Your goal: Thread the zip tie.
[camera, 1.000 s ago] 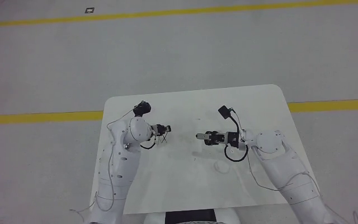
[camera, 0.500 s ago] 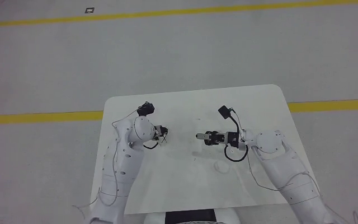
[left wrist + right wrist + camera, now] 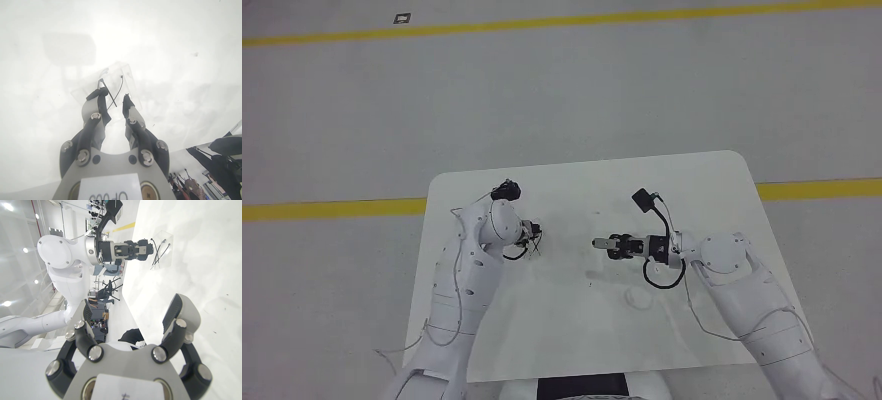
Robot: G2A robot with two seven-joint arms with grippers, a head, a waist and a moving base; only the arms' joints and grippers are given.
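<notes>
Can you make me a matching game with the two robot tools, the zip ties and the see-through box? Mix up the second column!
Things:
1. left tool
2. right tool
3. zip ties
4. clear box

What fits:
A. see-through, sitting on the white table
B. open, out over the table, away from the box
C. black and thin, standing in the box
D. part open, right at the box

Pairs: 1-D, 2-B, 3-C, 4-A

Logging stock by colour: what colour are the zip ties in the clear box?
Black; the zip ties show best in the left wrist view.
</notes>
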